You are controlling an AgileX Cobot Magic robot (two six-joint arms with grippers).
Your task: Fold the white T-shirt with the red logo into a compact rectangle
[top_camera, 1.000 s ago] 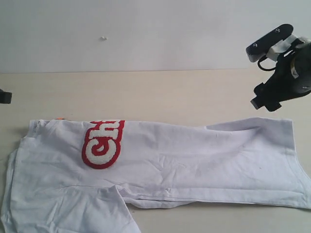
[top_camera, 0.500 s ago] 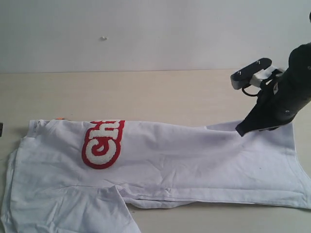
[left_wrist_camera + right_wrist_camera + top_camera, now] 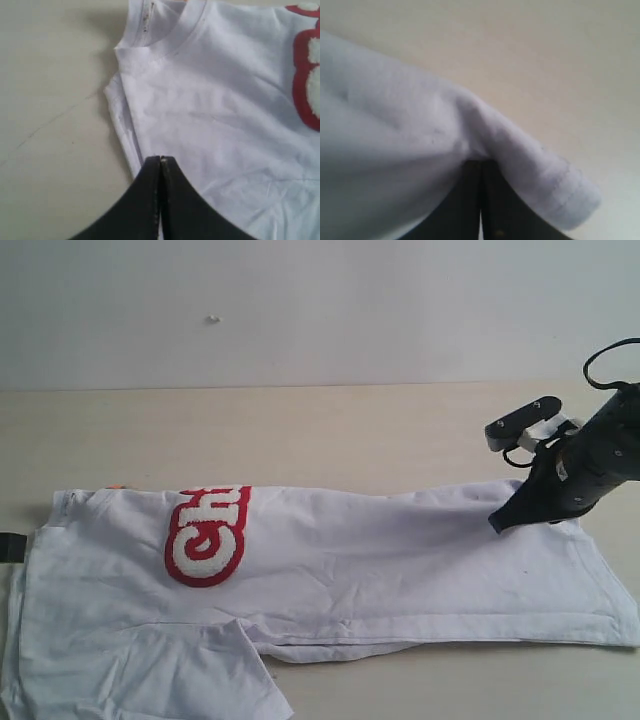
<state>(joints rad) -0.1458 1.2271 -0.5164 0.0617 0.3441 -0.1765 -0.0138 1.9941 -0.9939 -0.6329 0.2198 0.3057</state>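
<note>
The white T-shirt (image 3: 400, 560) lies lengthwise on the tabletop between the jaws: left jaws pressed together above its shoulder edge near the collar (image 3: 170, 35), right jaws shut on nothing at the hem (image 3: 565, 192); the red logo (image 3: 205, 540) sits nearer the left jaws.

surface: pale beige tabletop (image 3: 300, 430); backdrop: plain white wall (image 3: 400, 310); small speck (image 3: 213, 318); light: even

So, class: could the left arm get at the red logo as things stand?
Probably yes: the red logo lies face-up on the white T-shirt, nothing between it and the left gripper, though its jaws are shut above the shirt's edge.
</note>
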